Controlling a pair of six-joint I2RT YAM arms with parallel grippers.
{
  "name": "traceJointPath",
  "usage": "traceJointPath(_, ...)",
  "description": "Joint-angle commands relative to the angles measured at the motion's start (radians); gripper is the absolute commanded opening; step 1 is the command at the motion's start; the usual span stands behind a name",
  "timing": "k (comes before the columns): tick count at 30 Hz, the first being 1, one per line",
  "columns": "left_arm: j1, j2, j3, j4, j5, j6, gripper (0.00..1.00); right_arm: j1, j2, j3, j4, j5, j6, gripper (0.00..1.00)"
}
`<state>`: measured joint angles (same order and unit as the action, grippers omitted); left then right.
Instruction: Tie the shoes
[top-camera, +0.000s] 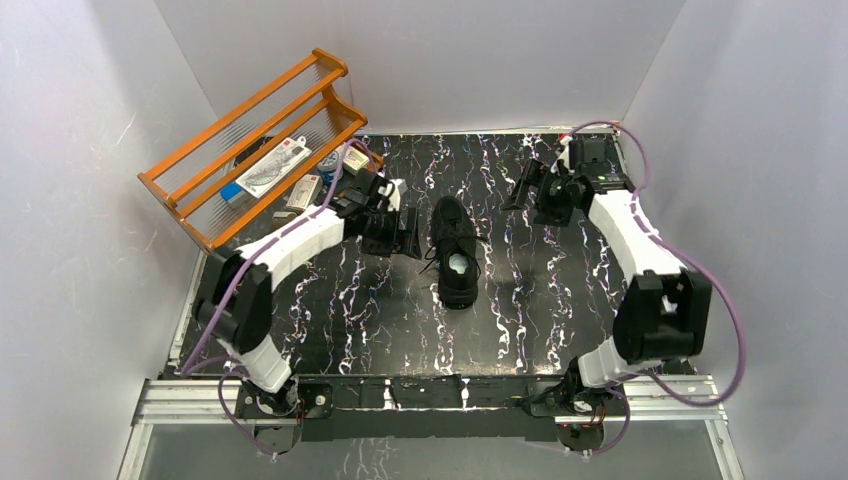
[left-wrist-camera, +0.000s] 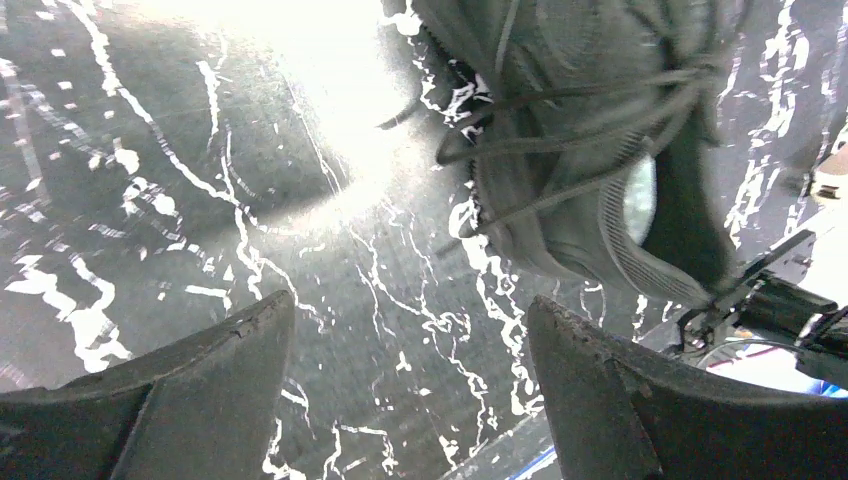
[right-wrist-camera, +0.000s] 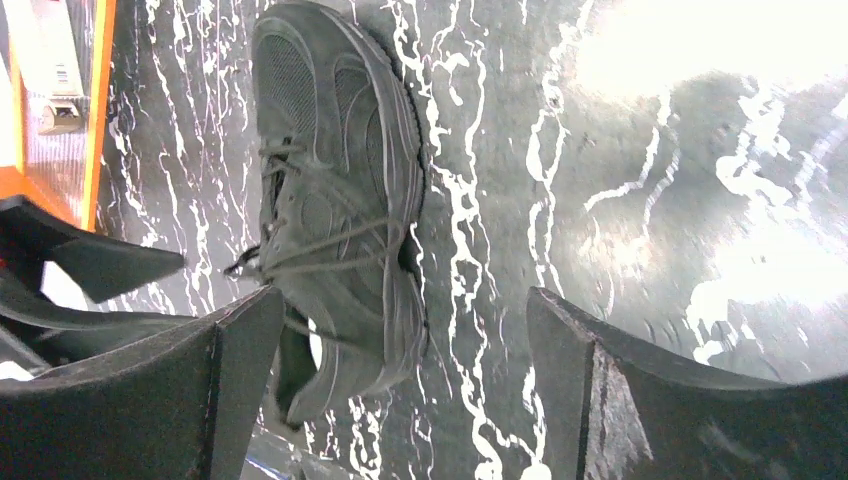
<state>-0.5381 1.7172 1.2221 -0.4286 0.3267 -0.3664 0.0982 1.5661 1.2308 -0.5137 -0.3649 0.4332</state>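
Note:
A black low-top sneaker (top-camera: 456, 252) lies mid-table, toe to the back, pale insole showing, thin laces loose across its top. My left gripper (top-camera: 402, 236) is open just left of the shoe, apart from it. In the left wrist view the shoe (left-wrist-camera: 590, 170) lies up and right of my open gripper (left-wrist-camera: 410, 345), with only table between the fingers. My right gripper (top-camera: 522, 188) is open well right of the shoe's toe. In the right wrist view the shoe (right-wrist-camera: 340, 200) lies beside my left finger (right-wrist-camera: 215, 370); my gripper (right-wrist-camera: 400, 340) holds nothing.
An orange wire rack (top-camera: 255, 145) with small packets stands at the back left, close behind the left arm. White walls enclose the black marbled table (top-camera: 560, 300) on three sides. The table's metal front rail (top-camera: 430, 395) carries both arm bases.

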Motion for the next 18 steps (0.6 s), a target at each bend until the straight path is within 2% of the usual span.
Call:
traceJointPath(1, 0.004, -0.186, 0.073, -0.155, -0.097, -0.034, 0.84, -0.004, -0.166, 0.100, -0.307, 0.167, -0.120, 0.99)
traceJointPath(5, 0.004, -0.307, 0.190, -0.224, -0.162, -0.030, 0.85, -0.004, -0.283, 0.154, -0.426, 0.216, -0.141, 0.99)
traceJointPath(7, 0.004, -0.350, 0.319, -0.259, -0.190, -0.008, 0.87, -0.004, -0.357, 0.188, -0.436, 0.219, -0.148, 0.98)
traceJointPath(10, 0.004, -0.375, 0.539, -0.322, -0.246, 0.026, 0.88, -0.004, -0.480, 0.253, -0.407, 0.103, -0.215, 0.98)
traceJointPath(13, 0.003, -0.371, 0.776, -0.405, -0.286, 0.055, 0.88, -0.003, -0.505, 0.384, -0.461, -0.044, -0.259, 0.99)
traceJointPath(16, 0.004, -0.385, 0.951, -0.459, -0.312, 0.042, 0.88, -0.004, -0.484, 0.579, -0.580, -0.044, -0.238, 0.99)
traceJointPath(18, 0.004, -0.426, 0.977, -0.439, -0.313, 0.042, 0.88, -0.004, -0.477, 0.714, -0.665, -0.020, -0.238, 0.98)
